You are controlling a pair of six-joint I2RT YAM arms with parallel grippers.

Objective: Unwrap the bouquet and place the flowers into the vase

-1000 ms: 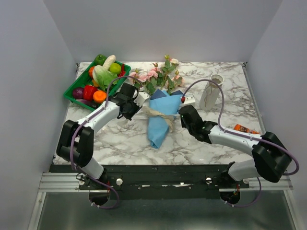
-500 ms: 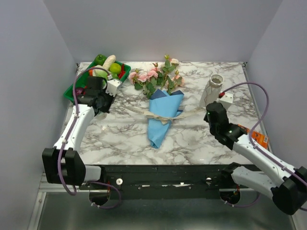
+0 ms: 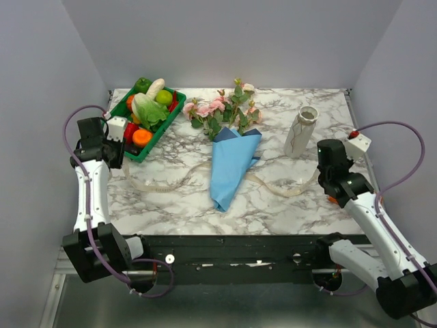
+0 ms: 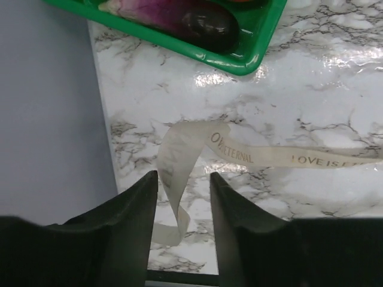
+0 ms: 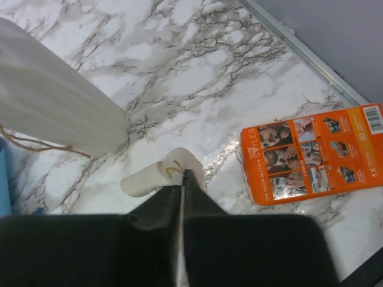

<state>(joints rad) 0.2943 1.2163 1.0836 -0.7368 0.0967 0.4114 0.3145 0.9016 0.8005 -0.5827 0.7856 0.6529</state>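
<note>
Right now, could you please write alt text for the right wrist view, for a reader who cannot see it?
The right gripper is shut on the end of a beige ribbon above a marble table. A pale vase is at left, an orange packet at right.

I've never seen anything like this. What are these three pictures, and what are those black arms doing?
Two robot arms are bolted to a marble table. The wide picture looks down from above; the other two come from cameras on each wrist. On the table are flowers in a blue paper cone, a pale vase, a green tray of vegetables and an orange packet. The right gripper pinches one end of the loose ribbon; the left gripper stands open around the other end.
</note>
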